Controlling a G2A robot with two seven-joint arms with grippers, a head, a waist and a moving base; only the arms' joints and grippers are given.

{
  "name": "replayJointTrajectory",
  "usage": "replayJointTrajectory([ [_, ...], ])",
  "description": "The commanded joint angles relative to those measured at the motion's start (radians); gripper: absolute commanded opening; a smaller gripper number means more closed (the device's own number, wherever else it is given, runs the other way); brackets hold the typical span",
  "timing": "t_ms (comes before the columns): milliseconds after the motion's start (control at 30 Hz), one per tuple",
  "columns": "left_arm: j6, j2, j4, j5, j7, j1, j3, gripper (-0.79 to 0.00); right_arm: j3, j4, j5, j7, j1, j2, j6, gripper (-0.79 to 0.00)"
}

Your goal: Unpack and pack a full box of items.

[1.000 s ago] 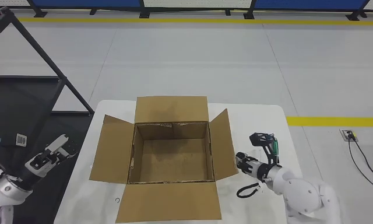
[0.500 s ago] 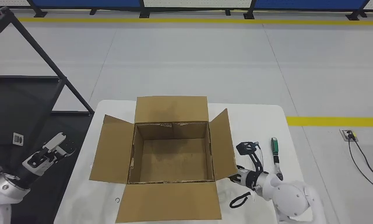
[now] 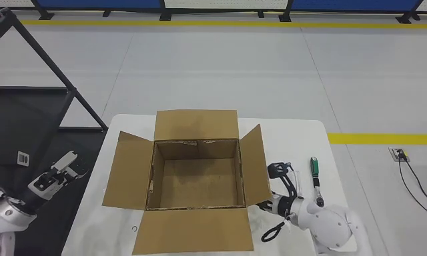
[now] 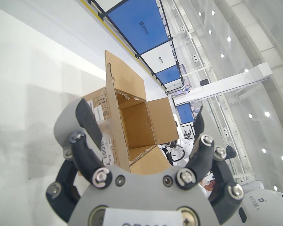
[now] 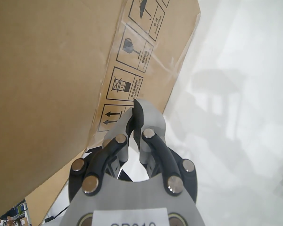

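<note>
we are holding the right gripper [image 5: 135, 116], fingers together and empty, at a flap [image 3: 255, 165] of the box [image 3: 197, 149], likely to fold it; left gripper [image 4: 141, 118] is hanging spread, clear of the box.

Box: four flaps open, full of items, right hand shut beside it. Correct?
No, the box is empty: the top view shows its bare cardboard floor. The four flaps are open and the right hand is shut beside it.
</note>
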Motion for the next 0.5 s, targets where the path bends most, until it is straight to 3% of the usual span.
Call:
replayJointTrajectory([
  [0, 0.0, 0.001, -0.001, -0.003, 0.001, 0.003, -0.001, 0.0, -0.004, -0.004, -0.012, -0.011, 0.002, 0.003, 0.015, -0.785],
  [167, -0.001, 0.002, -0.004, -0.006, 0.004, 0.012, 0.0, 0.0, 0.047, -0.046, -0.009, -0.022, -0.011, 0.016, 0.041, -0.785],
  [400, -0.001, 0.005, -0.012, -0.012, 0.0, 0.014, 0.007, 0.0, 0.118, -0.109, -0.169, -0.038, -0.017, 0.035, 0.179, -0.785],
  [433, 0.001, 0.006, -0.012, -0.012, -0.001, 0.012, 0.011, 0.0, 0.123, -0.11, -0.198, -0.029, -0.011, 0.038, 0.2, -0.754],
  [467, 0.001, 0.006, -0.016, -0.009, -0.004, 0.01, 0.016, 0.0, 0.126, -0.109, -0.225, -0.016, -0.004, 0.041, 0.213, -0.659],
])
